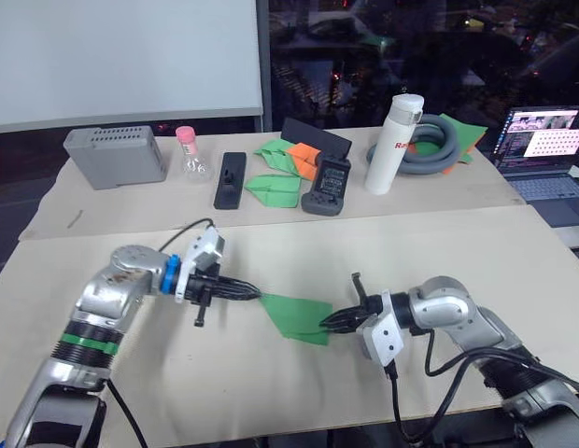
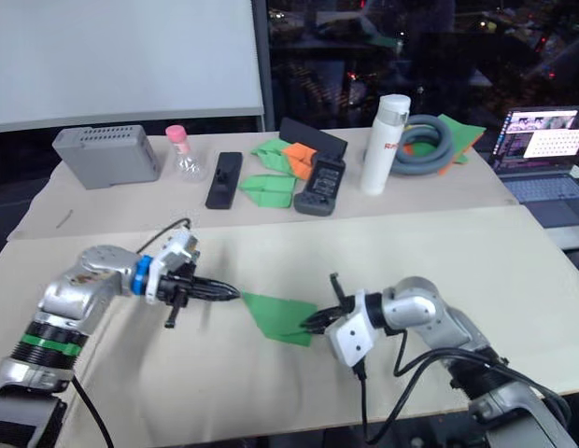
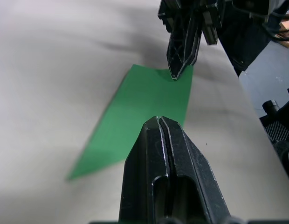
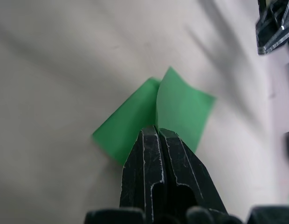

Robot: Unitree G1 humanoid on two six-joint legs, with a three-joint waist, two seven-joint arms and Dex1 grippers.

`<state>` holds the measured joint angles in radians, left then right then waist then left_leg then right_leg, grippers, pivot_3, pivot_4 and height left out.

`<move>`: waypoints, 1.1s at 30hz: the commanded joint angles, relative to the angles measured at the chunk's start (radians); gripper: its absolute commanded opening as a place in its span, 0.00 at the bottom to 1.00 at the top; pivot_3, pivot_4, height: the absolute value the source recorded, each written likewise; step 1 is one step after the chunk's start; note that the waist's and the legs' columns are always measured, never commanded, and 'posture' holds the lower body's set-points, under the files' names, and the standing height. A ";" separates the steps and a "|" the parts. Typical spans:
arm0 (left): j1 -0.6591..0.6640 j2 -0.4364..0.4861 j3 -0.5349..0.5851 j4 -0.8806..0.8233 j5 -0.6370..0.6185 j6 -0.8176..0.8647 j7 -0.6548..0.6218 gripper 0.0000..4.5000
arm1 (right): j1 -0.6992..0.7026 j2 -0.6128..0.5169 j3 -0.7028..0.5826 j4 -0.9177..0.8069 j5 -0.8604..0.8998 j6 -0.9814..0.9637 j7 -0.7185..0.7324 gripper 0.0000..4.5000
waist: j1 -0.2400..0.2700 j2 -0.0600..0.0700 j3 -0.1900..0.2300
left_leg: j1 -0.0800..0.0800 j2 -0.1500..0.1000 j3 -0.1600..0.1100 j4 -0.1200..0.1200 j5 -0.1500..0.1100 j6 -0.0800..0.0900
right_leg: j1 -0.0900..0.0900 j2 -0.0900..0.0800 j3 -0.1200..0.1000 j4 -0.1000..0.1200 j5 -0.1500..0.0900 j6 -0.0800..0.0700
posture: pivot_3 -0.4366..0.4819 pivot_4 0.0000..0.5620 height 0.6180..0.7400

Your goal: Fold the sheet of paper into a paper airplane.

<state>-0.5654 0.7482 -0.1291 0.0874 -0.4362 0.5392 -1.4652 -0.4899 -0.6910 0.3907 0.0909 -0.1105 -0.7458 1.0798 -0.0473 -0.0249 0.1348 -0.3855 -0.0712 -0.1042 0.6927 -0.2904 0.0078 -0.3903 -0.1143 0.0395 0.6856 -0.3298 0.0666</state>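
The sheet of paper [image 1: 297, 315] lies on the near table [image 1: 271, 392], between the two arms, already folded into a narrow green wedge with its point toward the left arm. The left pincer [image 1: 258, 296] hovers clear of the paper with its fingers together (the left wrist view shows them meeting with no gap). The right pincer [image 1: 329, 322] is at the opposite, wider end, and its fingers are clamped on the paper there; in the right wrist view one flap rises from the table along a crease just ahead of the fingertips.

Judging by this, the fold is midway: the body crease exists, and a flap is being raised at the right end while nothing holds the left end down. The next move would call for carrying that flap over along its crease while the point is anchored, then pressing the fold flat; thin paper can slide or buckle if the held end is let go too soon.

At the back of the table, from left to right, stand a grey box [image 1: 115, 155], a pink-capped bottle [image 1: 189, 152], a finished green paper plane [image 1: 275, 189], a white flask [image 1: 394, 143], a coiled grey hose [image 1: 431, 145] and a laptop [image 1: 543, 145].
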 commanded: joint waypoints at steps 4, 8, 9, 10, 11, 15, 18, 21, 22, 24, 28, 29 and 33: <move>0.003 0.057 0.004 -0.042 0.005 -0.007 -0.028 0.00 | -0.060 -0.004 0.056 0.007 0.090 -0.172 0.037 0.00 | 0.003 0.000 0.000 | 0.000 0.000 -0.001 0.000 0.000 0.000 | 0.000 0.000 0.000 0.000 0.000 0.000 | 0.48 0.27 1.00; 0.042 0.070 -0.023 -0.060 0.034 -0.053 -0.031 0.00 | -0.104 -0.022 0.079 0.051 0.116 -0.207 0.071 0.00 | 0.004 0.001 0.000 | 0.000 0.000 -0.001 0.000 0.000 0.000 | 0.001 0.000 0.000 -0.002 0.000 0.000 | 0.48 0.27 1.00; 0.052 0.064 -0.026 -0.071 0.034 -0.054 -0.024 0.00 | -0.115 -0.023 0.086 0.082 0.113 -0.223 0.079 0.00 | 0.004 0.001 0.000 | -0.001 0.000 -0.001 0.001 0.000 0.000 | 0.001 0.000 0.000 -0.002 0.000 0.000 | 0.48 0.27 1.00; 0.065 0.056 -0.034 -0.079 0.041 -0.069 -0.016 0.00 | -0.126 -0.020 0.092 0.118 0.105 -0.241 0.083 0.00 | 0.004 0.001 0.000 | -0.001 0.000 -0.001 0.001 0.000 0.000 | 0.001 0.000 0.000 -0.003 0.000 0.000 | 0.48 0.27 1.00; 0.075 0.047 -0.042 -0.083 0.053 -0.086 -0.008 0.00 | -0.135 -0.015 0.097 0.152 0.098 -0.257 0.083 0.00 | 0.004 0.001 0.000 | 0.000 0.000 -0.001 0.001 0.000 0.000 | 0.001 0.000 0.000 -0.002 0.000 0.000 | 0.48 0.27 1.00; 0.091 -0.005 -0.073 -0.066 0.123 -0.195 0.052 0.00 | -0.153 0.003 0.113 0.221 0.079 -0.272 0.075 0.00 | 0.005 0.001 0.000 | 0.000 0.000 -0.001 0.000 0.000 0.000 | 0.001 0.000 0.000 -0.003 0.000 0.000 | 0.48 0.27 1.00; 0.067 -0.059 -0.070 -0.054 0.138 -0.221 0.101 0.00 | -0.146 0.003 0.111 0.226 0.073 -0.254 0.068 0.00 | 0.005 0.001 0.000 | -0.001 0.000 -0.001 0.001 0.000 0.000 | 0.000 0.000 0.000 -0.002 0.000 0.000 | 0.48 0.27 1.00; 0.069 -0.101 -0.084 -0.020 0.180 -0.286 0.144 0.00 | -0.126 0.000 0.108 0.207 0.068 -0.247 0.055 0.00 | 0.005 0.001 0.000 | -0.001 0.000 -0.001 0.001 0.000 0.000 | 0.001 0.000 0.000 -0.003 0.000 0.000 | 0.48 0.27 1.00; 0.077 -0.108 -0.088 -0.013 0.186 -0.295 0.148 0.00 | -0.121 0.000 0.108 0.203 0.063 -0.244 0.050 0.00 | 0.004 0.001 0.000 | -0.001 0.000 -0.001 0.001 0.000 0.000 | 0.001 0.000 0.000 -0.003 0.000 0.000 | 0.48 0.27 1.00; 0.108 -0.112 -0.104 -0.004 0.220 -0.343 0.165 0.00 | -0.112 0.000 0.108 0.196 0.052 -0.238 0.044 0.00 | 0.003 0.001 0.000 | -0.001 0.000 -0.001 0.001 0.000 0.000 | 0.000 0.000 0.000 -0.002 0.000 0.000 | 0.48 0.27 1.00; 0.167 -0.137 -0.112 0.002 0.254 -0.392 0.207 0.00 | -0.095 -0.002 0.102 0.169 0.041 -0.210 0.030 0.00 | 0.002 0.001 0.000 | -0.001 0.000 -0.001 0.000 0.000 0.000 | 0.000 0.000 0.001 -0.002 0.000 0.000 | 0.48 0.27 1.00; 0.174 -0.144 -0.117 0.006 0.261 -0.400 0.214 0.00 | -0.090 -0.002 0.100 0.164 0.038 -0.204 0.026 0.00 | 0.002 0.001 0.000 | -0.001 0.000 -0.001 0.000 0.000 0.000 | 0.000 0.000 0.001 -0.002 0.000 0.000 | 0.48 0.27 1.00; 0.187 -0.172 -0.136 0.051 0.284 -0.428 0.233 0.00 | -0.061 -0.008 0.089 0.139 0.028 -0.176 0.004 0.00 | 0.012 0.001 0.000 | 0.000 -0.001 -0.001 0.002 0.000 0.000 | 0.001 -0.001 0.001 -0.002 0.000 0.000 | 0.48 0.27 1.00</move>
<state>-0.3821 0.5835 -0.2531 0.1192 -0.1658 0.1269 -1.2447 -0.5600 -0.6938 0.5056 0.2642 -0.0829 -0.9297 1.1063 -0.0352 -0.0242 0.1351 -0.3856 -0.0723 -0.1050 0.6943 -0.2906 0.0076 -0.3888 -0.1150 0.0408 0.6832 -0.3297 0.0665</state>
